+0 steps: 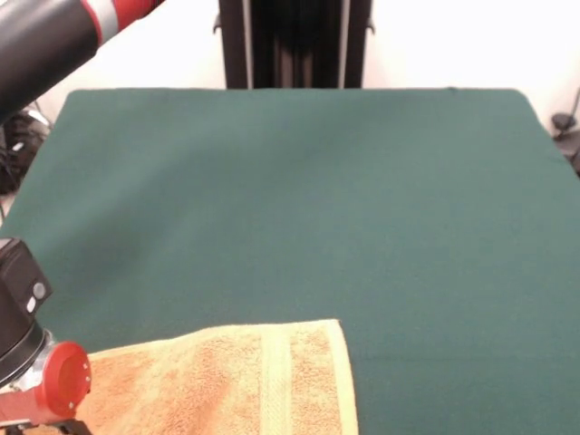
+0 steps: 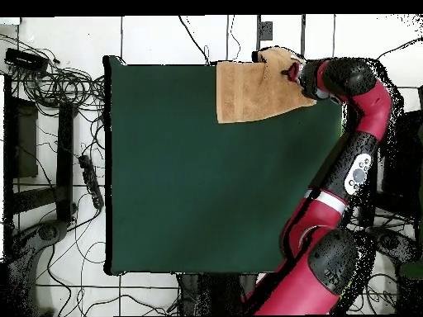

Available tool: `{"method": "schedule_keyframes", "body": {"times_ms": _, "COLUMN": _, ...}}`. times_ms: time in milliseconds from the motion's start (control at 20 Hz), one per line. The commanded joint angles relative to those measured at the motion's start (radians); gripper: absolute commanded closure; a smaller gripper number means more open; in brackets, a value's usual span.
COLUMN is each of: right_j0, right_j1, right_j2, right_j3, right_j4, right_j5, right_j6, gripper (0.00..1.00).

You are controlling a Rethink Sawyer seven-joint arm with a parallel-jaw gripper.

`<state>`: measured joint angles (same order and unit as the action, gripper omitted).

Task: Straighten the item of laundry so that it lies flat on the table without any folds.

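Observation:
The orange-tan towel point(image 1: 227, 385) lies at the table's near edge in the front view, bottom left, with a flat woven band running across it. In the overhead view the towel point(image 2: 252, 92) sits at the top edge of the green table point(image 2: 206, 182), right of centre. Its right part bunches up and reaches past the table edge. My gripper point(image 2: 291, 74) is at that bunched right end of the towel. In the front view only the wrist with its red cap point(image 1: 62, 381) shows, over the towel's left end. The gripper's tips are hidden.
The red arm point(image 2: 355, 157) runs along the table's right side in the overhead view. A black arm link point(image 1: 54, 36) crosses the front view's top left corner. The pedestal point(image 1: 294, 41) stands behind the table. Cables and a power strip point(image 2: 87, 177) lie on the floor at the left.

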<state>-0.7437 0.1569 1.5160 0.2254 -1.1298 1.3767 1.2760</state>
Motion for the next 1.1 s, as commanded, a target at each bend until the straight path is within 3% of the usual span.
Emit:
{"method": "schedule_keyframes", "body": {"times_ms": 50, "right_j0": -0.008, "right_j1": 0.064, "right_j2": 0.256, "right_j3": -0.084, "right_j4": -0.296, "right_j5": 0.069, "right_j6": -0.398, "gripper": 0.0}}
{"method": "schedule_keyframes", "body": {"times_ms": 700, "right_j0": -0.036, "right_j1": 0.087, "right_j2": 0.486, "right_j3": -0.11, "right_j4": -0.534, "right_j5": 0.097, "right_j6": -0.506, "gripper": 0.0}}
{"method": "schedule_keyframes", "body": {"times_ms": 750, "right_j0": -0.041, "right_j1": 0.097, "right_j2": 0.53, "right_j3": -0.114, "right_j4": -0.558, "right_j5": 0.095, "right_j6": -0.529, "gripper": 1.0}}
{"method": "schedule_keyframes", "body": {"times_ms": 900, "right_j0": -0.042, "right_j1": 0.104, "right_j2": 0.559, "right_j3": -0.119, "right_j4": -0.558, "right_j5": 0.087, "right_j6": -0.559, "gripper": 1.0}}
{"method": "schedule_keyframes", "body": {"times_ms": 1100, "right_j0": -0.039, "right_j1": 0.091, "right_j2": 0.591, "right_j3": -0.124, "right_j4": -0.644, "right_j5": 0.107, "right_j6": -0.567, "gripper": 1.0}}
